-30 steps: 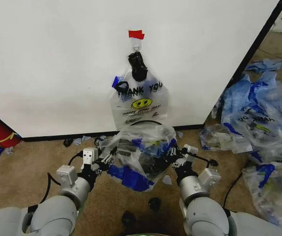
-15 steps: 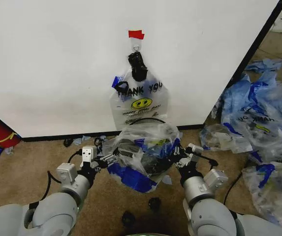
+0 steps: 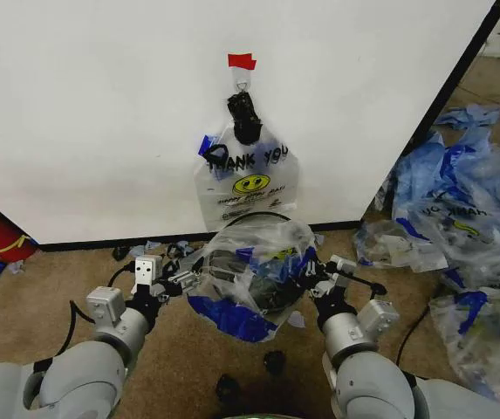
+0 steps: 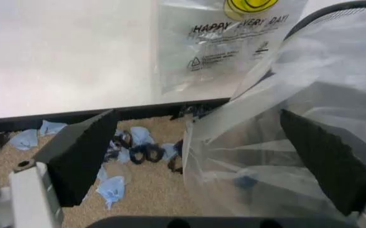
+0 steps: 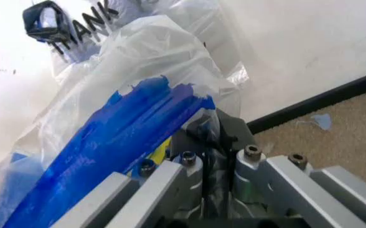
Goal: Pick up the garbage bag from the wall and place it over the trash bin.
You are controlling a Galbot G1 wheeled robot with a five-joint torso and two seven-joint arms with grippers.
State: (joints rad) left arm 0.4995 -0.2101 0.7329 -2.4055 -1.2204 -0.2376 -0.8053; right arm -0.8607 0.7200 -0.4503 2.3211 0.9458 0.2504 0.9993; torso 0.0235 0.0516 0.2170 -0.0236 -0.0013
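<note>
garbage bag [image 3: 251,279] sits draped over trash bin [image 3: 258,218] at the wall [image 3: 101,113] base. right wrist view shows right gripper [image 5: 211,166] clamped on black plastic; left wrist view shows left gripper [image 4: 201,156] spread, one pad in front of the film.

— What does the robot's body look like from above?
— Two rounded, light-grey arm casings; each wrist carries a small white boxy module, with black cables looping beside it. The left gripper [image 3: 177,281] and right gripper [image 3: 315,278] are black at the tips.
— And close up?
— The left gripper's fingers [image 4: 81,154] are dark, wedge-shaped pads with a fine ribbed texture. The right gripper's fingers [image 5: 170,183] are silver-grey metal bars fastened with round hex-socket screws.
</note>
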